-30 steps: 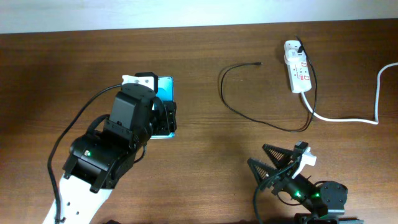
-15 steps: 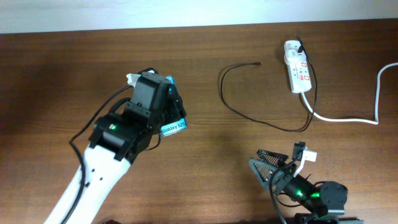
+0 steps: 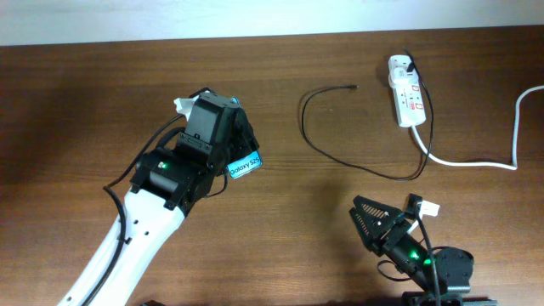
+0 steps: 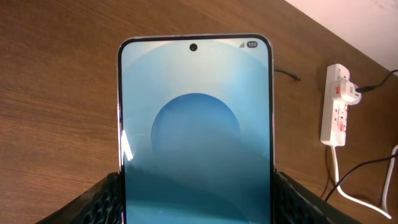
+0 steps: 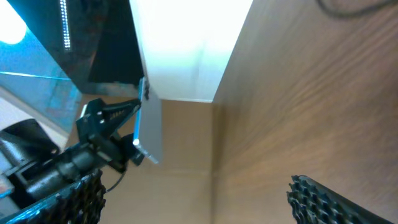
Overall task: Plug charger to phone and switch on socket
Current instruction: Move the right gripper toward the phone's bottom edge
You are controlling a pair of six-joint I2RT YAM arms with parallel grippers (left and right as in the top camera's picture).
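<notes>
1 risk: my left gripper (image 3: 229,146) clamps the lifted phone (image 4: 196,124) low, so it may slip. The charger (image 3: 353,87) tip lies at 2 o'clock; right gripper (image 3: 382,228) gapes empty.

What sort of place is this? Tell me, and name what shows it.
Probably a robot test bench in a lab or office: a wooden table against a pale wall, a white power strip with a black cable, and the left pincer holding a phone.
</notes>
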